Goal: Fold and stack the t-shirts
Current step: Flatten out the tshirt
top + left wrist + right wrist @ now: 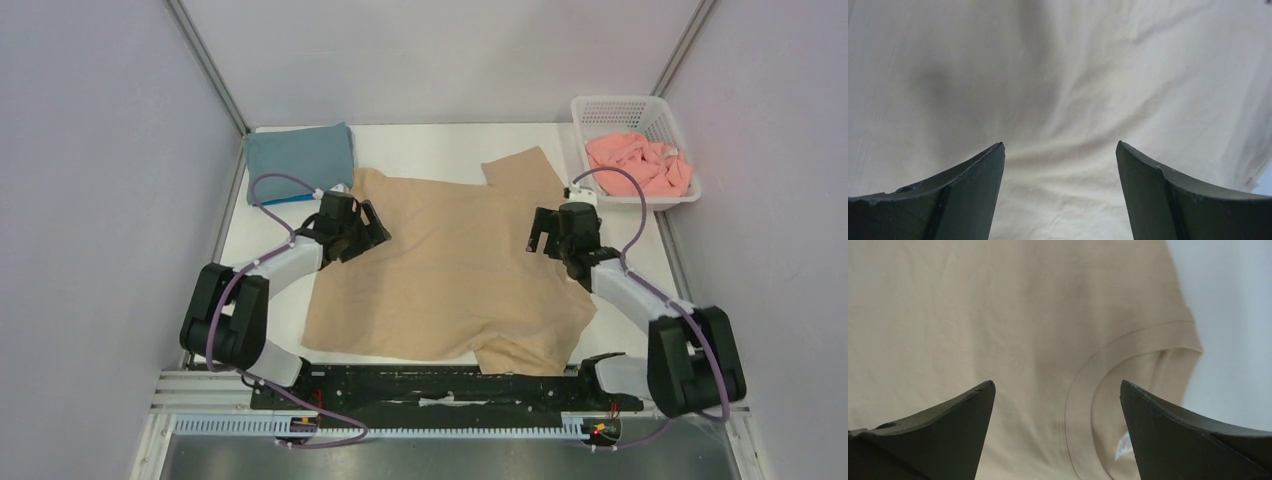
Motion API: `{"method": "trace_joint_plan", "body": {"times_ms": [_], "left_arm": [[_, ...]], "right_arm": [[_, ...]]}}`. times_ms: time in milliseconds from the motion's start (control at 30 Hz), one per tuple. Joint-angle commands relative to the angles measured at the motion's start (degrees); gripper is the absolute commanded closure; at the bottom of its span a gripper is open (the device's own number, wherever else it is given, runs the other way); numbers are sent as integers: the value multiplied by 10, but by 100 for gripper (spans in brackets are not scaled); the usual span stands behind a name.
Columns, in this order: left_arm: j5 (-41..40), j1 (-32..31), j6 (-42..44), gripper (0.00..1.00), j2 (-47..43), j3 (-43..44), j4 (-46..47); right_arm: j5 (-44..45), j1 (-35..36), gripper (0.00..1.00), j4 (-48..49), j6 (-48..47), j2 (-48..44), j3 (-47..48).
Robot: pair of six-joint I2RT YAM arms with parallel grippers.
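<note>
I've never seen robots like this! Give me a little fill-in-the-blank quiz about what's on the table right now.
1. The spread-out shirt on the table is ____ in colour.
2. The pink shirt lies crumpled in a white ____.
3. The left fingers and the right fingers stand ____, holding nothing.
4. The folded slate-blue shirt sits at the table's far ____ corner.
Missing words: tan; basket; open; left.

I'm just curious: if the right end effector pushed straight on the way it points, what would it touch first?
Probably the tan t-shirt, near its collar; the right end effector points down at it, gap unclear.
</note>
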Motion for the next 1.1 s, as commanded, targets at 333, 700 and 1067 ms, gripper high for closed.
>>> {"method": "trace_joint_plan", "body": {"times_ms": [333,700,1067], "left_arm": [[28,1,28,12,227,190,-28],[22,27,20,12,383,386,-86],[44,27,14,12,345,413,-84]], "right_arm": [[2,-20,2,104,-7,338,184],[-68,-69,2,120,-25,527,404],[-159,-77,2,90,-69,499,473]]}}
